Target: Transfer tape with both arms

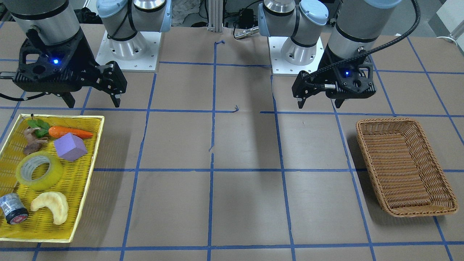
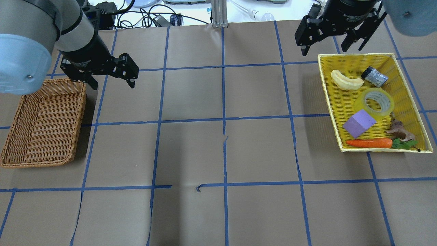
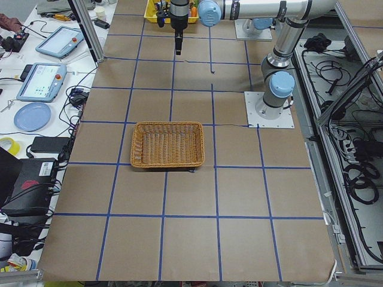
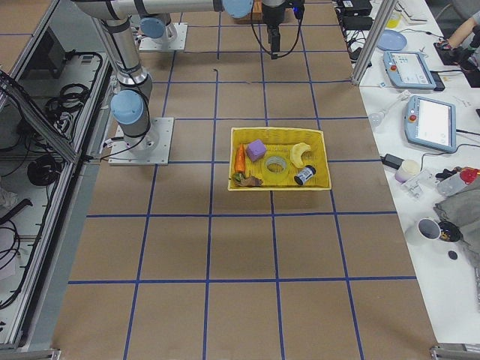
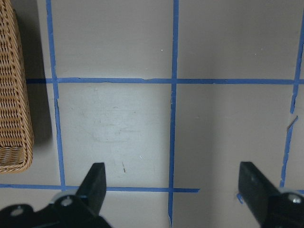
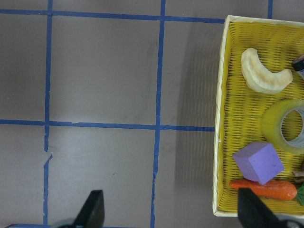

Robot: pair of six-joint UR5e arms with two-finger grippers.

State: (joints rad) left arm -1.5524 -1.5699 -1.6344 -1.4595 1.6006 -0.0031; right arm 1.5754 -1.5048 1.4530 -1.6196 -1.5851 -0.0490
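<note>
Flagging risks first. The tape [image 1: 52, 174] lies flat, hole up, in the yellow tray [image 1: 78, 195], with the purple block [image 1: 70, 146] just beside it and the pale crescent piece [image 1: 52, 206] near its other side. A finger coming down on the outside could clip the block or drag it along. A grip across the full roll may be too wide for the jaws, so pinching one wall through the core looks safer. The film is glossy and slick, so a shallow pinch could let the roll pivot or slip. The mid-air handover is the weak point: if one arm releases before the other has a firm hold, the roll drops and rolls off. There's also a wrong-pick risk from the small dark-lidded jar in the same tray.

The right gripper [image 1: 93, 103] has its jaws spread and empty. It sits high and off the tray's edge, not over the tape. The left gripper [image 1: 319, 105] is likewise spread and empty, near the wicker basket [image 1: 402, 163].

On materials, the tape is translucent yellowish with a grey-white printed core. The tray is a fine yellow weave with a shallow rim. The basket is brown, coarse-woven and rectangular, with sloped walls. The block is matte and foam-like.
</note>
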